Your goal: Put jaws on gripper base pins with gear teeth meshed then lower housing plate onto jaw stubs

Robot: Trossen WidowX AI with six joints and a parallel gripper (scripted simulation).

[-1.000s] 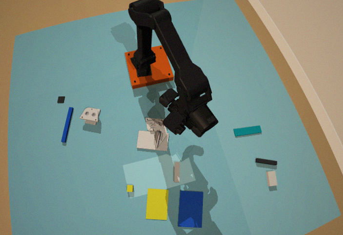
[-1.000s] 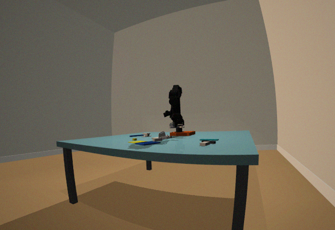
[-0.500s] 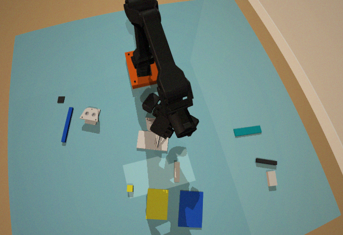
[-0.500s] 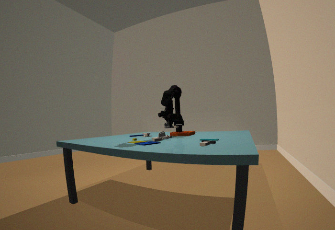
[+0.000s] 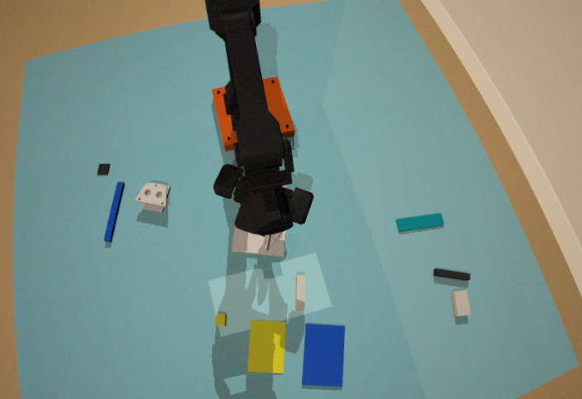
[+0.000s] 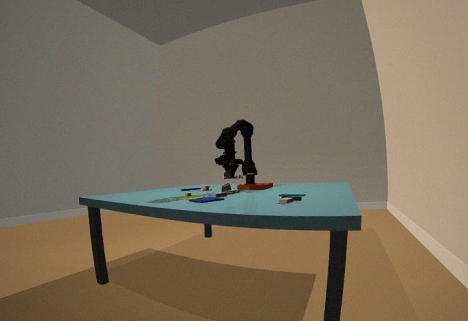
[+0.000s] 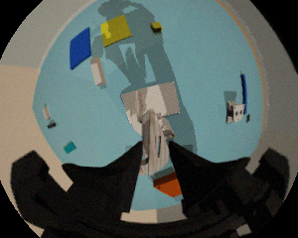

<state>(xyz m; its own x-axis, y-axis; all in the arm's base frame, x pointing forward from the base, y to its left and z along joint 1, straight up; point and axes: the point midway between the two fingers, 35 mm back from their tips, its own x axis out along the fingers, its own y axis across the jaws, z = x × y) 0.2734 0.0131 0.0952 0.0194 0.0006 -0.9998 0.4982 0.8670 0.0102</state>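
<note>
My gripper is shut on a pale grey jaw, held above the gripper base with a visible gap in the exterior view. The gripper base is a pale ribbed block with a plate behind it. Another jaw stands up from it. My hand covers the base's pin area in the top view, and the held jaw hides much of it in the wrist view. The white housing plate, with two round holes, lies apart at the left in the top view.
A blue bar and a black square lie near the housing plate. A pale bar, a yellow cube, a yellow plate and a blue plate lie front of the base. Teal and black bars lie right.
</note>
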